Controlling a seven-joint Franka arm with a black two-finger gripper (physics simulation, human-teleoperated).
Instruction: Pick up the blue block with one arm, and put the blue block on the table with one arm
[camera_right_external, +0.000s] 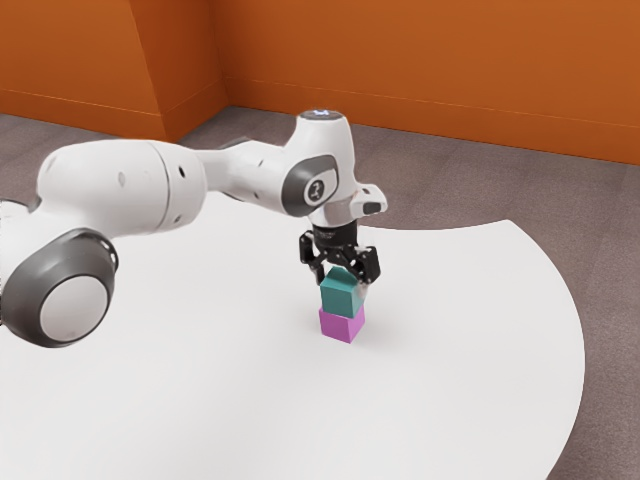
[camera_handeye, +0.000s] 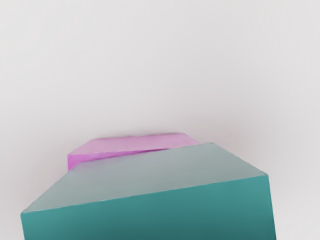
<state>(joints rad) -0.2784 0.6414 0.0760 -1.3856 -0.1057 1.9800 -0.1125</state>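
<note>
The blue block (camera_right_external: 342, 293), teal to my eye, sits right under the end effector (camera_right_external: 342, 275), over the purple block (camera_right_external: 340, 324) on the white worktop (camera_right_external: 450, 340). Whether it rests there or hangs just above, I can't tell, nor whether the end effector is clamped on it or open.

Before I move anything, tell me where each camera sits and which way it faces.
Exterior view: beside the arm and above the table, angled down across it toward the orange wall; my arm and gripper show.
Wrist view: on my hand, facing down past the teal block toward the pink block and tabletop.
Shared: both blocks and part of the white table.
</note>
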